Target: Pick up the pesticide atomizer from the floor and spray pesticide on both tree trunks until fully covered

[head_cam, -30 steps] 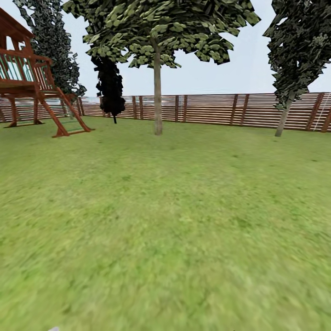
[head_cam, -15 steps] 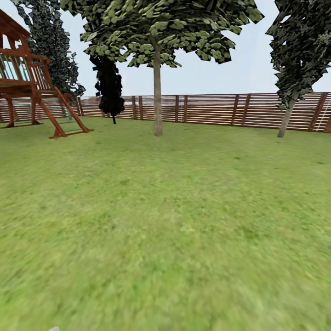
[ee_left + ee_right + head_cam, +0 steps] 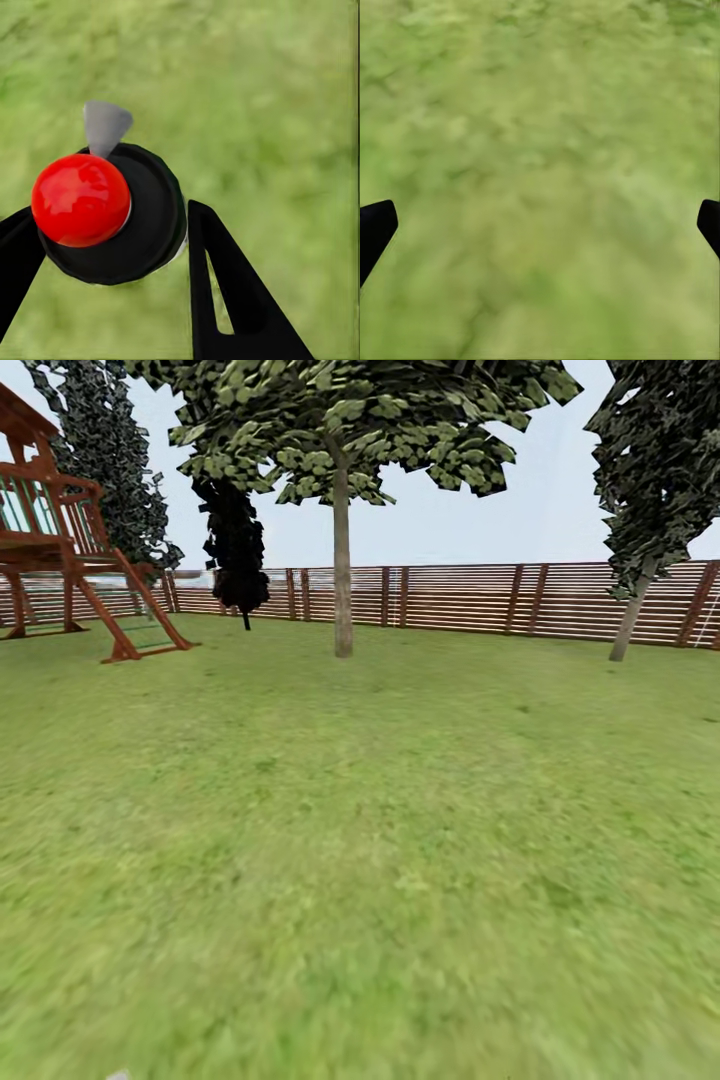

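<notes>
In the left wrist view my left gripper (image 3: 109,238) is shut on the pesticide atomizer (image 3: 146,217), a round black body with a red ball cap (image 3: 80,199) and a grey nozzle (image 3: 105,126), over grass. My right gripper (image 3: 540,225) is open above bare grass, with its black fingertips (image 3: 375,229) at the picture's edges. In the head view the garden lawn (image 3: 360,840) stretches ahead. One tree with a pale straight trunk (image 3: 342,580) stands far ahead at centre. A second tree with a leaning pale trunk (image 3: 628,628) stands at the far right by the fence.
A brown slatted fence (image 3: 460,598) closes the far side. A red wooden play tower with a ladder (image 3: 70,550) stands at the far left. A thin black columnar tree (image 3: 236,545) stands by the fence, with a dark tree (image 3: 110,460) behind the tower.
The whole head view has crept forward: the trees and fence sit slightly nearer, and the right tree has slid toward the right edge. The grippers hold as before.
</notes>
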